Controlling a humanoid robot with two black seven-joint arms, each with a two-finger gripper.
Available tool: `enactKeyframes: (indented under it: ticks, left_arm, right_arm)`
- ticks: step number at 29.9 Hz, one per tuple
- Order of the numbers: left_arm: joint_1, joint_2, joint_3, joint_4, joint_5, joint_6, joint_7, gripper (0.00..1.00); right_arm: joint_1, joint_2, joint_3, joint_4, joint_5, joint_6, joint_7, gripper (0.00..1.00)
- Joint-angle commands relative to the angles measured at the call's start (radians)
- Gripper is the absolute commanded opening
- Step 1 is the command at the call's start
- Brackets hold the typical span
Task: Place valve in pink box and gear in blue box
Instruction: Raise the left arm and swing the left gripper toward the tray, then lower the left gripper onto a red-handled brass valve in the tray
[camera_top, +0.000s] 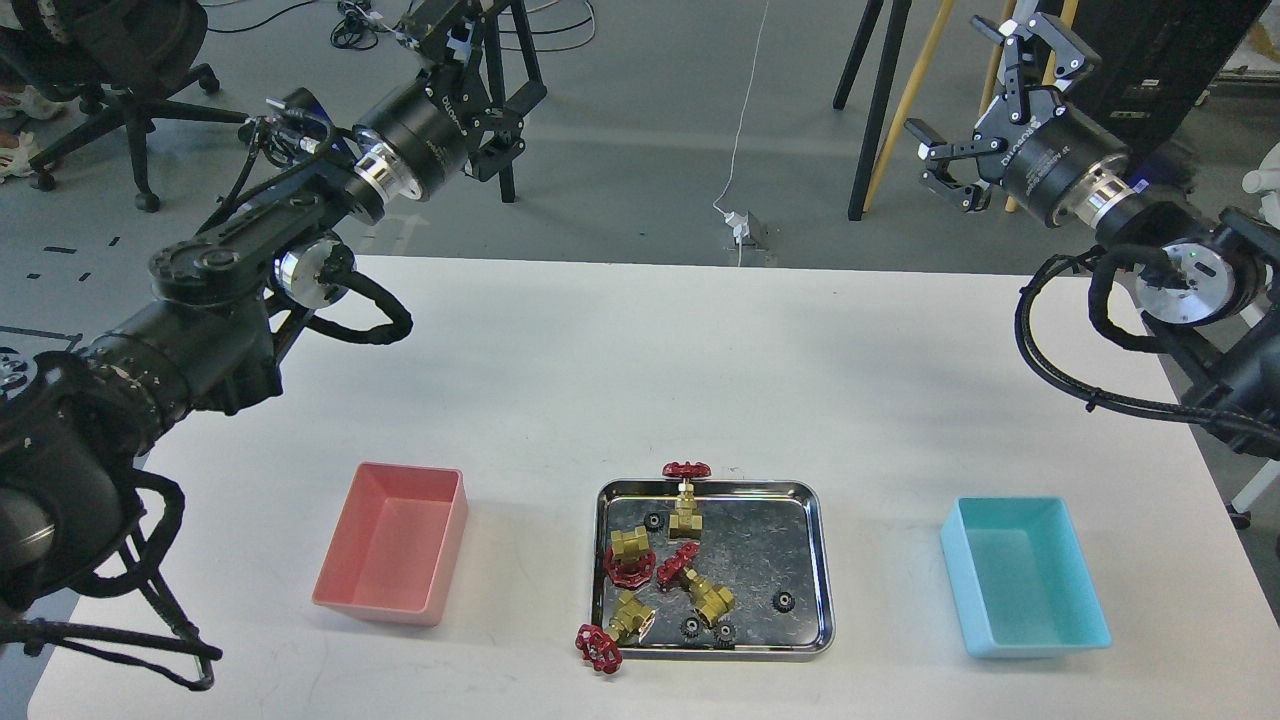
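Observation:
Several brass valves with dark-red handwheels lie in a shiny steel tray (822, 570) at the front middle of the table. One valve (686, 505) stands at the tray's far rim; another valve (612, 632) hangs its wheel over the near left corner. Several tiny black gears are scattered among them, one gear (784, 600) alone on the right. The pink box (392, 545) sits left of the tray and the blue box (1025, 578) right of it; nothing shows inside either. My left gripper (480, 70) and right gripper (975, 95) are open and raised high beyond the table's far edge, holding nothing.
The white table (700, 370) spreads bare between the tray and its far edge. Behind it are tripod legs, cables and an office chair on the grey floor. My arms' thick links overhang the table's left and right sides.

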Motion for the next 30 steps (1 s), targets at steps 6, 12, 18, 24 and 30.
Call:
enactKeyframes:
  ticks: [6, 12, 18, 24, 30]
  left_arm:
    - [0.050, 0.060, -0.142, 0.029, -0.012, 0.000, 0.000, 1.00]
    - [0.119, -0.004, -0.218, -0.019, -0.031, 0.000, 0.000, 1.00]
    - [0.154, 0.140, -0.205, -0.416, 0.131, 0.000, 0.000, 1.00]
    - [0.044, 0.364, -0.018, -0.791, 0.483, 0.000, 0.000, 0.99]
    - [-0.264, 0.441, 0.555, -0.907, 0.713, 0.105, 0.000, 0.99]
  right_arm:
    - [0.000, 0.017, 0.027, -0.067, 0.003, 0.000, 0.010, 1.00]
    - [0.002, 0.020, 0.125, -0.068, 0.037, 0.000, 0.004, 1.00]
    - [0.060, 0.011, 0.185, -0.114, 0.054, 0.000, -0.008, 1.00]
    - [0.180, -0.001, 0.179, -0.185, 0.054, 0.000, -0.109, 1.00]
    - [0.302, 0.008, 0.174, -0.177, 0.052, 0.000, -0.119, 1.00]
